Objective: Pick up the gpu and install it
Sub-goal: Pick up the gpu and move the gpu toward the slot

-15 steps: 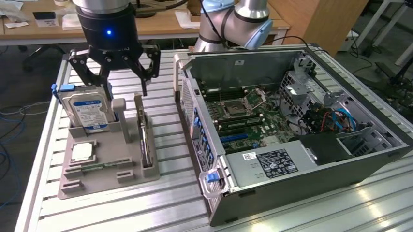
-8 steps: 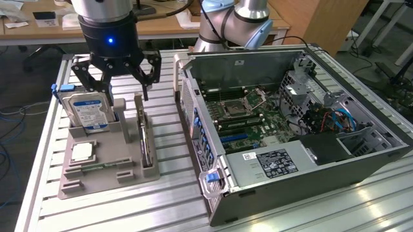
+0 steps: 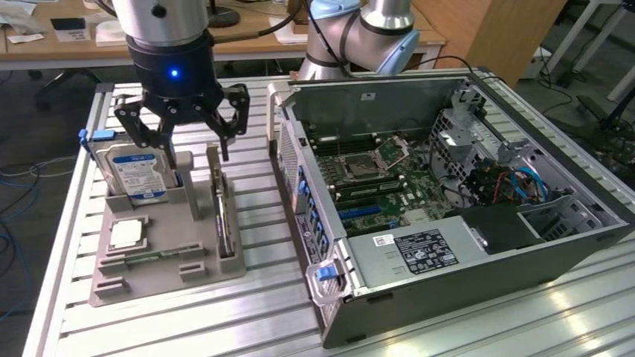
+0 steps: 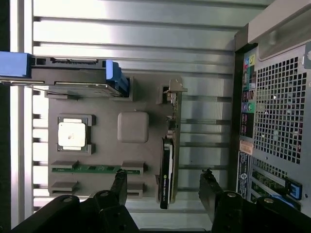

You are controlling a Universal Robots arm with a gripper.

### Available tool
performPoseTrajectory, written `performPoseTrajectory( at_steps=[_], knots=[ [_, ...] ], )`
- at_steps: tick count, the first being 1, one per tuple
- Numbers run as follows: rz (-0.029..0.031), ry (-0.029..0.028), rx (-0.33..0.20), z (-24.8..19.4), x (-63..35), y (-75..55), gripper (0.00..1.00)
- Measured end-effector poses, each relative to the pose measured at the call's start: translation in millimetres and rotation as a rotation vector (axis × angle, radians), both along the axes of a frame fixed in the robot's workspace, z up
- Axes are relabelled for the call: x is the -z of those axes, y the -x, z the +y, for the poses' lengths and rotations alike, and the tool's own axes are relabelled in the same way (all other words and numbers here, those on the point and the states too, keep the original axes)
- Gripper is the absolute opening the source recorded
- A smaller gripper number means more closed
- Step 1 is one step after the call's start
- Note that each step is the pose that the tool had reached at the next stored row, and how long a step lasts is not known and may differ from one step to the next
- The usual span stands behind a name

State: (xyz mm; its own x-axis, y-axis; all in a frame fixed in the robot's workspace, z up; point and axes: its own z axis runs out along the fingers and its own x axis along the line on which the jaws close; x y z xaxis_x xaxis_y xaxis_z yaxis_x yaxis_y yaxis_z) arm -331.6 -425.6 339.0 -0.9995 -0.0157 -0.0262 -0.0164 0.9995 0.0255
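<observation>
**Gripper (image 3: 198,158) hanging open over the graphics card (image 3: 220,202)**

Its two fingers are standing wide apart and gripping nothing, just above the grey holder (image 3: 159,277) on the slatted metal table (image 3: 248,316). In the wrist view the gripper (image 4: 163,175) is straddling the graphics card (image 4: 167,155), one finger on each side. The card is standing on edge in a slot along the holder's side nearest the open computer case (image 3: 447,245), which is lying at the exterior view's right. A hard drive (image 3: 139,175) is standing upright in the holder at the card's other side, and a square chip (image 3: 127,234) is lying flat near it.
</observation>
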Motion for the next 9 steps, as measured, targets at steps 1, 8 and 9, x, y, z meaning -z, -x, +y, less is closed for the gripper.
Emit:
performPoseTrajectory(
  at_steps=[1,8,9],
  knots=[
    [0.0000,0.0000,0.001,0.0,0.6,-0.1,0.71],
    [0.0000,0.0001,0.026,-0.5,5.3,-1.6,0.71],
    [0.0000,0.0001,0.030,-0.5,5.9,-1.7,0.71]
  ],
)
